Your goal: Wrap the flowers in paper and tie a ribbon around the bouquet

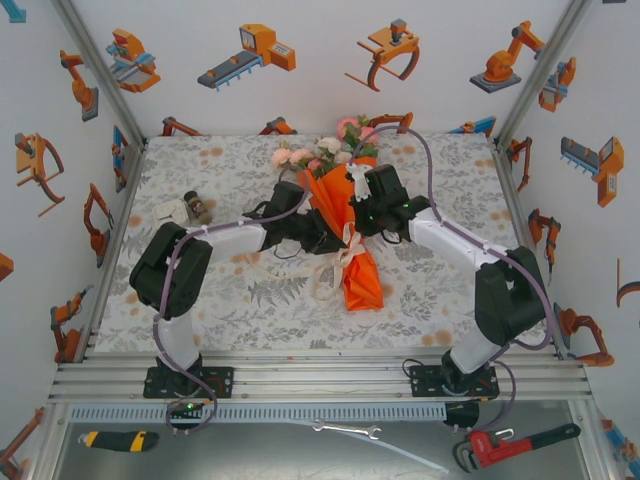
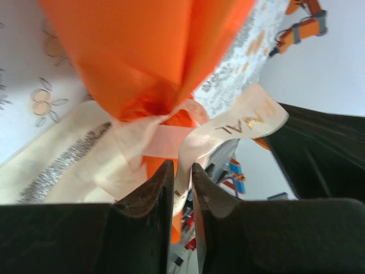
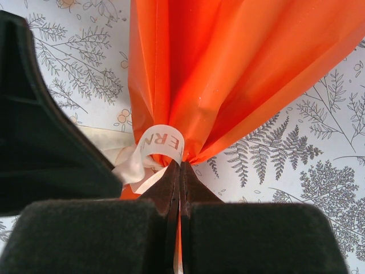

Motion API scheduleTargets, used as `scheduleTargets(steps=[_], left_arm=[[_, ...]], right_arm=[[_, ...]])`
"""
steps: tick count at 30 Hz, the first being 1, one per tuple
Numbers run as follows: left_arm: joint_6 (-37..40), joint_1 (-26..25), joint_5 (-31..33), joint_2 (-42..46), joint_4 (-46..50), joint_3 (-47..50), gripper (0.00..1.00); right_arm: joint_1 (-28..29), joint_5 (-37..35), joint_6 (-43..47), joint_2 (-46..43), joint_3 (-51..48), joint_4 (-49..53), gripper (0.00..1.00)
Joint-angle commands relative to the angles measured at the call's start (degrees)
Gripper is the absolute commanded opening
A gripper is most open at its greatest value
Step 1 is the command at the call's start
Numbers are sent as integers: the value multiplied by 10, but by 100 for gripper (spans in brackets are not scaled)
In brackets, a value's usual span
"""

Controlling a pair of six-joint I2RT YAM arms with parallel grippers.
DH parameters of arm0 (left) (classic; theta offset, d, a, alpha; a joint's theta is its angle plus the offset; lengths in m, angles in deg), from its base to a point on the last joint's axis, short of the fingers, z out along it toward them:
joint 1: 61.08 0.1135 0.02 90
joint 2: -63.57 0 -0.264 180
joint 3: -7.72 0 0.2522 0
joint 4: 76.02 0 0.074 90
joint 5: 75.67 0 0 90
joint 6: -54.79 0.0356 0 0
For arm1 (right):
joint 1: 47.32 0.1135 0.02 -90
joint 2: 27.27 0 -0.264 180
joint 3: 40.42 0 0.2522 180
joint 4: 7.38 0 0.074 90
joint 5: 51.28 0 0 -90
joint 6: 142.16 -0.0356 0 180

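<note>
I saw the bouquet (image 1: 332, 200) lying near the middle of the table (image 1: 440, 310), with its flowers (image 1: 325, 150) toward the far edge. At its waist the left gripper (image 2: 181, 168) stood slightly parted, and a strand of the ribbon (image 2: 245, 123) ran loose through the gap. The right gripper (image 3: 179, 170) was pressed closed on a ribbon strand. Its tips were right at the gathered paper (image 3: 228, 68), beside the ribbon loop.

The stems of the flowers (image 1: 325, 152) are hidden inside the paper (image 1: 335, 205), which is blurred and cut off at the top edge in the left wrist view. Lettering on the ribbon (image 3: 162, 142) curls out of sight and is only partly legible. A small dark object (image 1: 197, 207) far left is too small to identify.
</note>
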Motion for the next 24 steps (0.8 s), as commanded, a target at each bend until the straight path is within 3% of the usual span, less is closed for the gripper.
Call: scheduleTargets(steps=[1,6,9,16,20,24], left_arm=[[44,-1,32,-4,12,-17,27],[104,1,88,37,42,-8,44],[152,0,103,65,52,-7,49],[252,-1,102,112,73,-4,55],[313,-8,178,128,127,4,56],[324,-9,249,109,174,-3,56]], right_arm=[[3,0,1,-16,9,12,0],[3,-1,2,-17,8,13,0],[3,1,1,-15,9,12,0],[3,3,2,-13,12,13,0],[3,4,6,-12,13,13,0],[3,-5,9,-4,17,18,2]])
